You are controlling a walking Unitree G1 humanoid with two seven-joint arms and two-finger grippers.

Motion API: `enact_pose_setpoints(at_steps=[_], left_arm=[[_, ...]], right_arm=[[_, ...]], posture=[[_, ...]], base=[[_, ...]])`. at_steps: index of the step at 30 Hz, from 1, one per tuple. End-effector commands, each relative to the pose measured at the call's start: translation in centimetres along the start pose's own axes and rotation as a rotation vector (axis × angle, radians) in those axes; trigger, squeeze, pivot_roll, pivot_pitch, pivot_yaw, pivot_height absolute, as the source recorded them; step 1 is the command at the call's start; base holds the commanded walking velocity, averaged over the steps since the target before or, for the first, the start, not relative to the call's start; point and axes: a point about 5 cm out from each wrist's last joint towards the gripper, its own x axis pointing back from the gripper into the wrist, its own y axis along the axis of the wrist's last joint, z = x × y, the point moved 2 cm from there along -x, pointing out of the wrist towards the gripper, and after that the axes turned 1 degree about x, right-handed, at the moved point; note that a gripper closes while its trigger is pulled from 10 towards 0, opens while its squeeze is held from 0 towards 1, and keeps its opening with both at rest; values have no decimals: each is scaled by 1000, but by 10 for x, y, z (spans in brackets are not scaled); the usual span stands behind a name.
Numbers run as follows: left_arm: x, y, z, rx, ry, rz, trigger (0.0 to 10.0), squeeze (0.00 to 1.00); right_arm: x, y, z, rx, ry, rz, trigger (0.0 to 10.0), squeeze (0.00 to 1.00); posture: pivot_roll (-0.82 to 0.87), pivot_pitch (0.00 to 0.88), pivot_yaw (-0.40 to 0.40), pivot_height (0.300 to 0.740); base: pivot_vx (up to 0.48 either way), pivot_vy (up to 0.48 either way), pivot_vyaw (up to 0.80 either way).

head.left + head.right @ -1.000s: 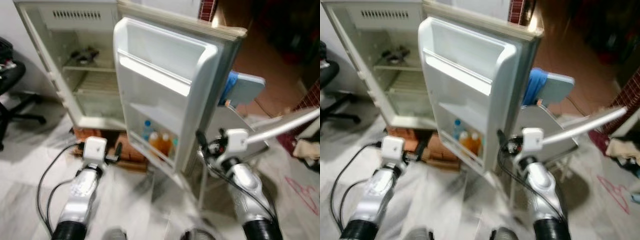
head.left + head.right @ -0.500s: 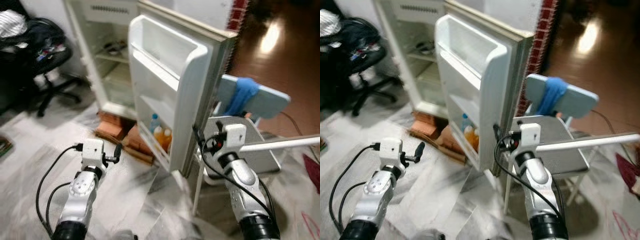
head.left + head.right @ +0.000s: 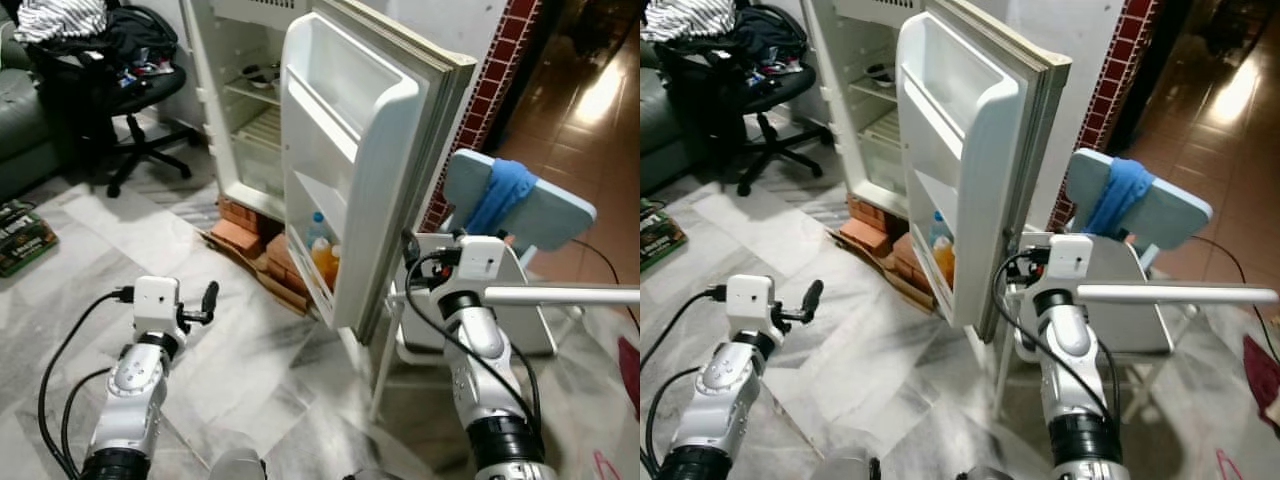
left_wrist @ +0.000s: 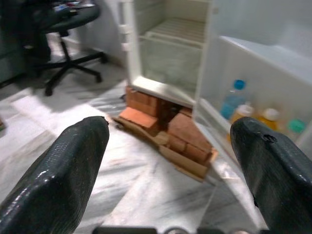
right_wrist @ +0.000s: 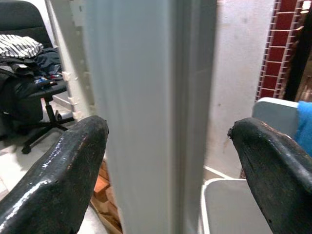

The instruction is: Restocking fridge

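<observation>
The white fridge (image 3: 248,110) stands open, its door (image 3: 350,150) swung wide toward me. The door's lowest shelf holds a blue-capped clear bottle (image 4: 233,100) and orange drink bottles (image 3: 324,262). One dark item lies on an upper shelf inside (image 3: 262,74). My right gripper (image 3: 410,252) is at the door's outer edge; in the right wrist view it (image 5: 168,127) is open with one finger on each side of that edge. My left gripper (image 3: 208,300) hangs open and empty above the marble floor, in front of the fridge.
Bricks and cardboard (image 3: 243,228) lie under the fridge. A black office chair (image 3: 135,85) piled with clothes stands at the left. A pale blue chair (image 3: 520,205) with a blue cloth is behind the door, with a silver bar (image 3: 565,295) across it. Marble floor (image 3: 270,370) lies ahead.
The whole picture has shifted as the camera moved; the office chair and more floor have come into view. The left gripper has turned a little; the right one has moved a short way, still at the door edge.
</observation>
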Motion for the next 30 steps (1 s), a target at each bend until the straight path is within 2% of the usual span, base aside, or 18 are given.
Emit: enact_pose_setpoints(at_steps=[1, 5, 7, 11, 14, 18, 24, 27, 30], left_arm=[[2, 3, 3, -8, -6, -8, 10000, 0], [5, 4, 5, -3, -4, -14, 10000, 0], [8, 2, 10, 15, 22, -12, 10000, 0], [10, -5, 8, 8, -2, 14, 10000, 0], [10, -6, 5, 19, -22, 24, 10000, 0], [11, -9, 1, 27, -36, 42, 10000, 0], [19, -18, 1, 44, -27, 62, 10000, 0], [25, -23, 4, 52, -5, 76, 10000, 0], [27, -25, 3, 59, -9, 81, 10000, 0]], right_arm=[[1, 6, -1, -9, -18, -28, 10000, 0], [8, 6, -7, -20, -48, -30, 10000, 0], [17, 3, -11, -19, -73, -27, 10000, 0], [26, -2, -11, -8, -81, -15, 10000, 0], [25, 0, -10, -15, -85, -21, 10000, 0], [25, 4, -11, -13, -95, -32, 10000, 0], [27, 4, -18, -1, -110, -30, 10000, 0], [23, 5, -20, -5, -102, -23, 10000, 0], [6, 15, -3, -67, 23, -48, 10000, 0]], posture=[[33, 0, -16, 740], [28, 0, -15, 740], [26, 0, -17, 740], [13, 0, -16, 740], [11, 0, -15, 740], [6, 0, -9, 740], [6, 0, -9, 740], [9, 0, -10, 740], [15, 0, -11, 740]], base=[[398, 0, 0], [431, 0, 0], [446, 0, 0], [447, 0, 0], [411, 0, 0], [0, 0, 0], [0, 0, 0], [0, 0, 0], [0, 0, 0]])
